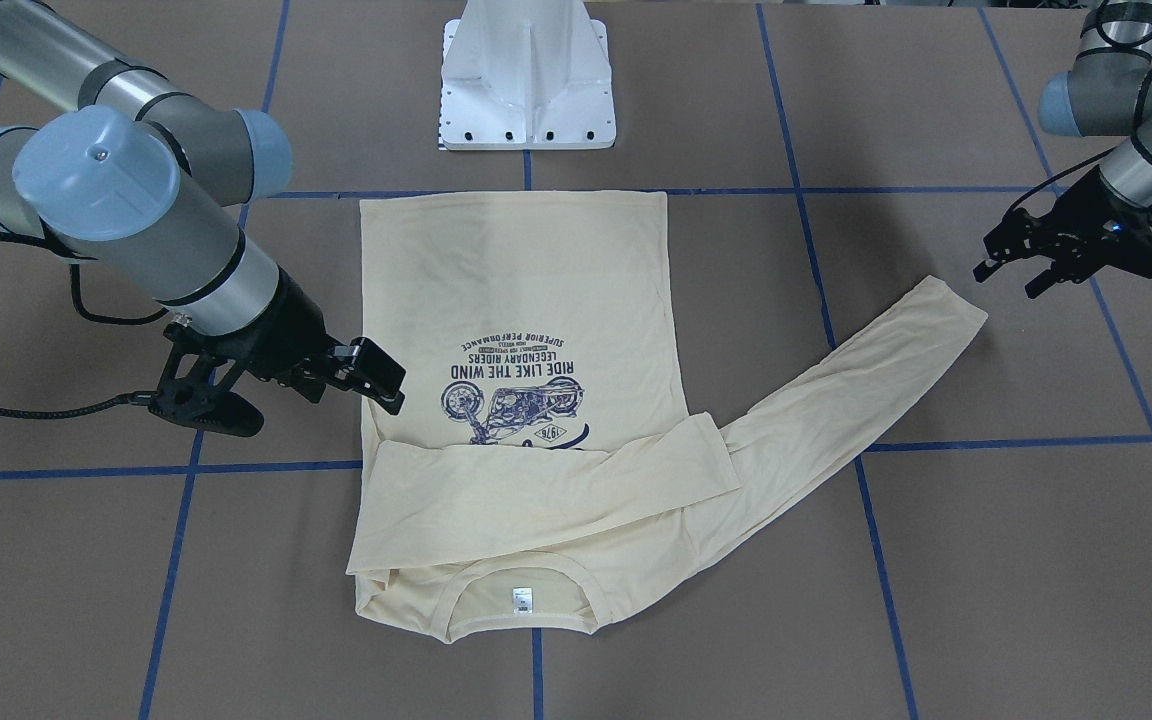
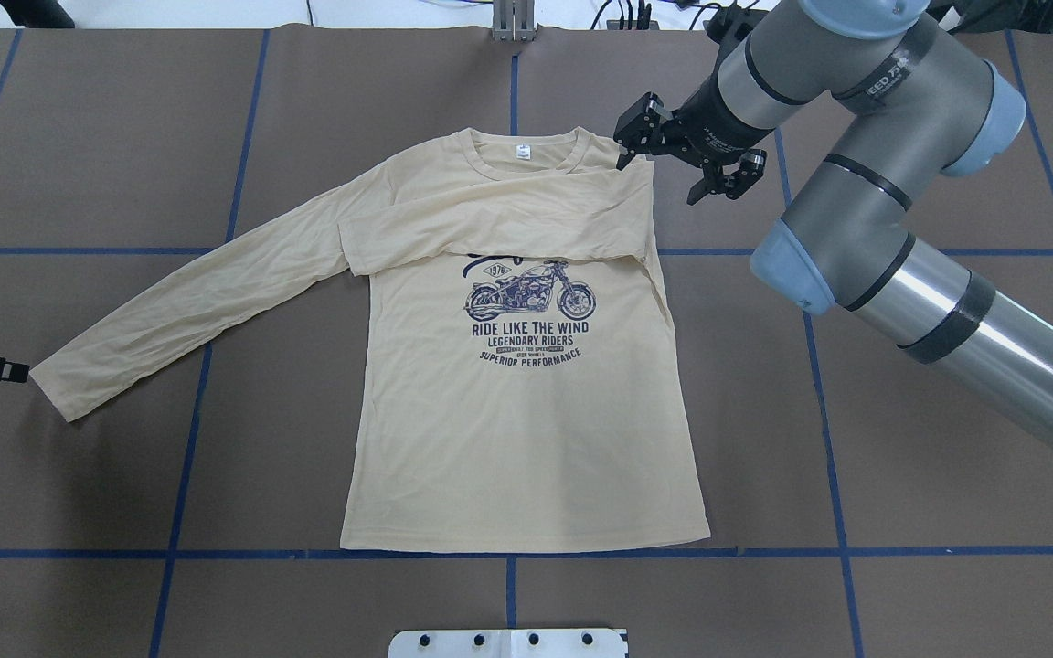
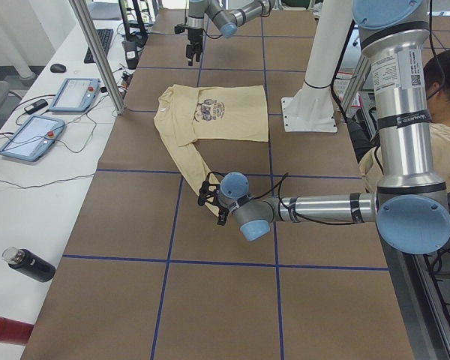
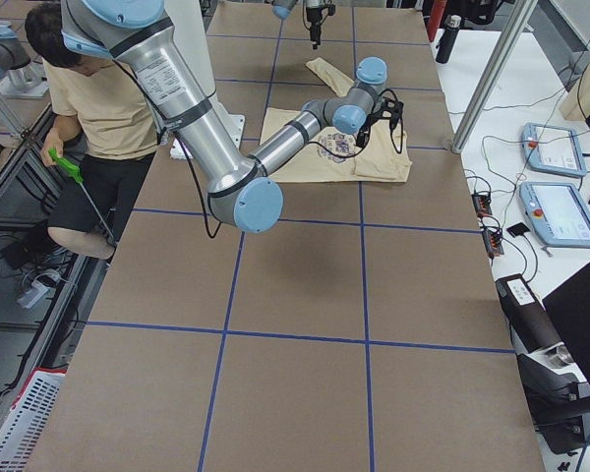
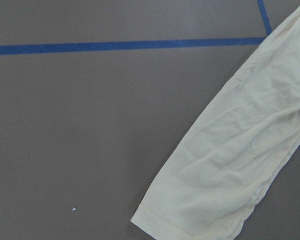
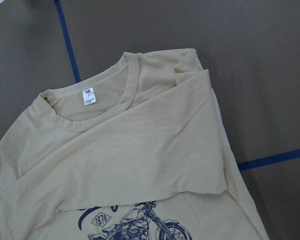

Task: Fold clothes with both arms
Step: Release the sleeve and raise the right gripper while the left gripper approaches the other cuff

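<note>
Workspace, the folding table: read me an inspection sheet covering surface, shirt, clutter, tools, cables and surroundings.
Surface: brown table with blue tape grid.
Job's things: cream T-shirt flat, print up; one sleeve folded across chest, other sleeve stretched out.
Clutter: nothing seen.
Tools: right tool open, at the shirt's shoulder; left tool open, near the outstretched cuff; both empty.
Cables: black cable trails behind right tool.
Surroundings: white pedestal; operator; control tablets and bottle beside the table.

Brown table (image 2: pixel 79 137), blue tape grid (image 2: pixel 124 554); white side desk (image 3: pixel 7 217) with teach pendants (image 3: pixel 31 137), keyboard (image 3: pixel 103 43).
</note>
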Motion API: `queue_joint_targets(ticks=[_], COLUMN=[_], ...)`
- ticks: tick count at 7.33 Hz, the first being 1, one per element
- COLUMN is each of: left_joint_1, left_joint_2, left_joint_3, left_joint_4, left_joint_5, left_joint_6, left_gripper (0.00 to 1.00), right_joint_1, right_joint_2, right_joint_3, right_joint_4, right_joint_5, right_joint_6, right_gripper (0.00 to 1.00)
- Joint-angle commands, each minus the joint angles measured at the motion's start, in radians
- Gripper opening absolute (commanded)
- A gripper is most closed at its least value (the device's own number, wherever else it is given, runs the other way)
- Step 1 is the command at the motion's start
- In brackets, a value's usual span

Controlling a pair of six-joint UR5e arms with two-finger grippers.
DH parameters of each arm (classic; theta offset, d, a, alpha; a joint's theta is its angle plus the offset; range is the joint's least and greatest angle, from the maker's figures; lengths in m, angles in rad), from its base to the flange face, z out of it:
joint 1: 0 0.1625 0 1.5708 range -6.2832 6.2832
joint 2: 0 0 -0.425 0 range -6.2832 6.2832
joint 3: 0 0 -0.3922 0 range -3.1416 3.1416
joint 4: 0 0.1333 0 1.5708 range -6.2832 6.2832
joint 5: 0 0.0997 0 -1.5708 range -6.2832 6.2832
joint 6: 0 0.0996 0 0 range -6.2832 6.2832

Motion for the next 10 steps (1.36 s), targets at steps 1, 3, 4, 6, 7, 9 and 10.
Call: queue_joint_targets(ticks=[1, 3, 4, 6, 7, 9, 10], left_joint_1=[0.007, 0.009, 0.011, 0.011, 0.012, 0.015, 0.018], left_joint_2=[-0.048, -0.062, -0.065, -0.076, -0.076, -0.076, -0.076], left_joint_3=[0.051, 0.080, 0.094, 0.108, 0.116, 0.120, 0.120], left_joint_4=[-0.001, -0.002, -0.004, -0.004, -0.004, -0.005, -0.005], left_joint_5=[0.001, 0.003, 0.001, 0.001, 0.003, 0.001, 0.001], left_joint_6=[0.001, 0.005, 0.008, 0.008, 0.008, 0.008, 0.008], left_gripper=[0.72, 0.63, 0.60, 0.57, 0.55, 0.53, 0.53], right_joint_1=[0.000, 0.000, 0.000, 0.000, 0.000, 0.000, -0.001], right_joint_2=[-0.019, -0.022, -0.022, -0.028, -0.028, -0.028, -0.028], right_joint_3=[0.007, 0.007, 0.007, 0.015, 0.015, 0.013, 0.013], right_joint_4=[0.004, 0.004, 0.004, 0.004, 0.004, 0.004, 0.004], right_joint_5=[-0.007, -0.010, -0.012, -0.022, -0.022, -0.022, -0.022], right_joint_6=[-0.005, -0.005, -0.005, -0.005, -0.005, -0.005, -0.005], right_gripper=[1.00, 1.00, 1.00, 1.00, 1.00, 1.00, 1.00])
